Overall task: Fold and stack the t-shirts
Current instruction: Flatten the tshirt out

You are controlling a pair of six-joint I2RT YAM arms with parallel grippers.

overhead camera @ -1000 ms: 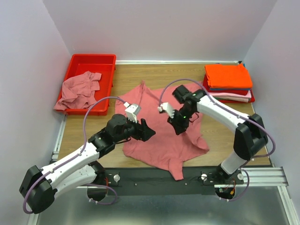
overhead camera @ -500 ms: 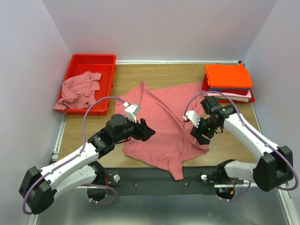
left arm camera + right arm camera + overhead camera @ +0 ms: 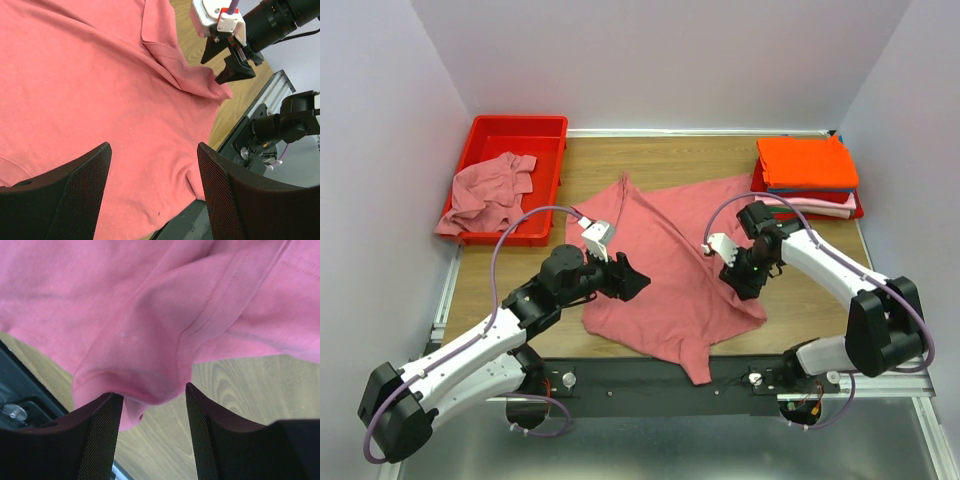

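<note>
The left gripper point(image 3: 155, 185) hangs with jaws released, the spread shirt point(image 3: 665, 300) lying flat beneath them. The right gripper point(image 3: 150, 395) is unclenched too, with a bunched sleeve fold point(image 3: 150, 355) just past its tips. Closing here could pinch too few or too many layers, so the fold may drag crooked or slip free. Farther beyond the right jaws sits the stack point(image 3: 807, 165). Beyond the left jaws a crumpled shirt point(image 3: 485, 190) lies in the bin point(image 3: 515, 125).

Left arm point(image 3: 470, 350) and right arm point(image 3: 825, 262): white shells, black joints.
I see a lilac cable point(image 3: 520, 218) looping over each, a white camera block point(image 3: 599, 237) at the wrist, and black mesh-textured claw fingers point(image 3: 75, 195).
</note>
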